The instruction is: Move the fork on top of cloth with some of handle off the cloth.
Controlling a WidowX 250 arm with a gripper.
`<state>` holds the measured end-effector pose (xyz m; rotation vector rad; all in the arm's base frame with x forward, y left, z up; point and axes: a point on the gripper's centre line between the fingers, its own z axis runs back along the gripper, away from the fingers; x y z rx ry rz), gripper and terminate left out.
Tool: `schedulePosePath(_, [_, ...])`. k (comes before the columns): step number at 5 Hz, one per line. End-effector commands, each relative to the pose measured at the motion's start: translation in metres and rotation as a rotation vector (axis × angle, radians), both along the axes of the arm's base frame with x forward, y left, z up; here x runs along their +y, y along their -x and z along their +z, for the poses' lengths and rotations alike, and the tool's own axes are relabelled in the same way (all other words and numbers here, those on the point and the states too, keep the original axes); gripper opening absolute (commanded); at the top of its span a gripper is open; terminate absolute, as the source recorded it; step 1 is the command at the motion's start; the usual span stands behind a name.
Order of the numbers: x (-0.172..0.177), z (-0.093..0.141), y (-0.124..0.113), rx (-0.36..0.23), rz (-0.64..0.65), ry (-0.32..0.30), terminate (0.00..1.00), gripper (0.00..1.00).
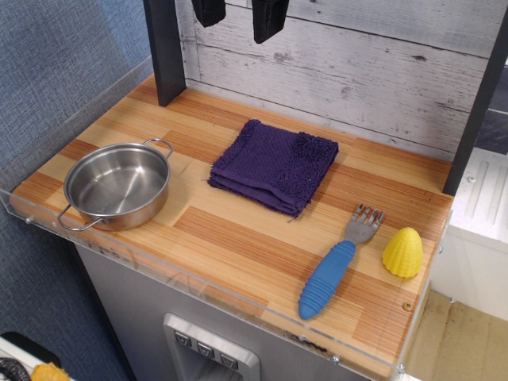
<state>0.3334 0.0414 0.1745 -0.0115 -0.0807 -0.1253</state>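
The fork (pixel 337 262) lies flat on the wooden tabletop at the front right, its silver tines (pixel 363 222) pointing to the back and its ribbed blue handle (pixel 325 279) pointing to the front edge. The folded dark purple cloth (pixel 275 165) lies in the middle of the table, to the left of and behind the fork, apart from it. My gripper (pixel 238 14) hangs high at the top edge of the view, above the back of the table; only its two dark fingertips (pixel 268 20) show, spread apart with nothing between them.
A steel pot (pixel 117 186) with two handles stands at the front left. A yellow ribbed dome-shaped toy (pixel 403 252) sits just right of the fork's head. A dark post (pixel 165 49) stands at the back left. A clear plastic rim (pixel 238 298) edges the table's front.
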Motion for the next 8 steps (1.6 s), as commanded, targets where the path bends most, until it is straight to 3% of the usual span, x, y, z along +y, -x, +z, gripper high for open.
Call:
schedulePosePath(1, [0.000, 0.000, 0.000, 0.000, 0.000, 0.000, 0.00, 1.00])
schedulePosePath(5, [-0.105, -0.009, 0.040, 0.010, -0.108, 0.022, 0.00, 1.00])
schedulePosePath(8, [-0.137, -0.050, 0.043, -0.035, -0.015, -0.107, 0.00, 1.00])
